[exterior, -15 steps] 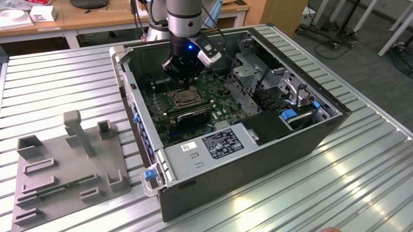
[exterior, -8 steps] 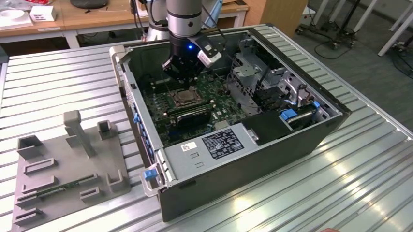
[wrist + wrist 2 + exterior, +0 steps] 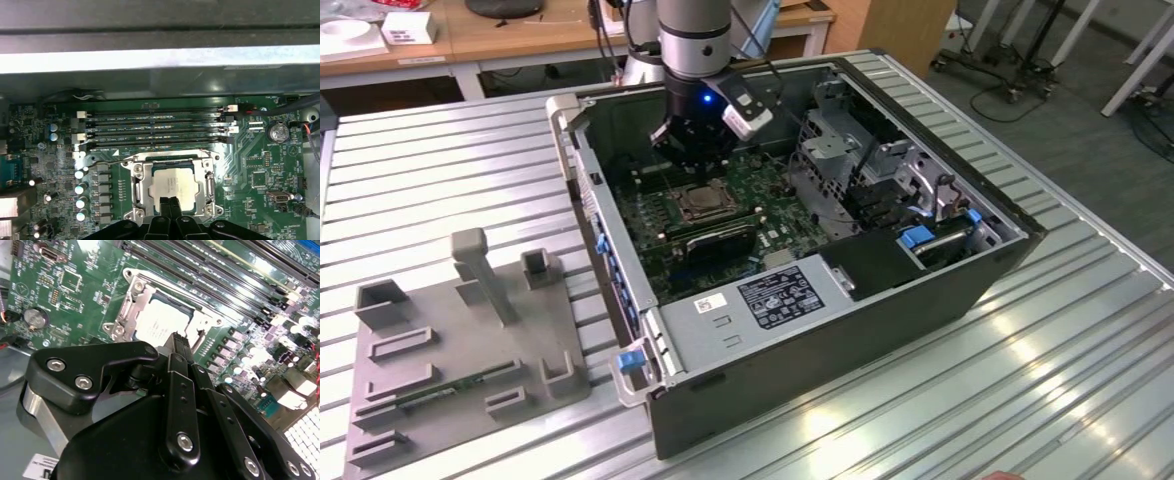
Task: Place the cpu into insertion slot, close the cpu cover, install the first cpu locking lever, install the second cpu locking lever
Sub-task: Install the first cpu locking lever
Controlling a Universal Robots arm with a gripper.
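Nearest in the second wrist view, the black metal claw has its fingers pressed together on nothing, tips just above the square silver-rimmed insertion slot. The flat square tan-silver cpu lies inside that slot, the thin silvery windowed cpu cover flat around it. The first wrist view shows those pinched tips over the slot's edge. In the exterior view the slot lies inside an open black computer case on the ribbed metal bench.
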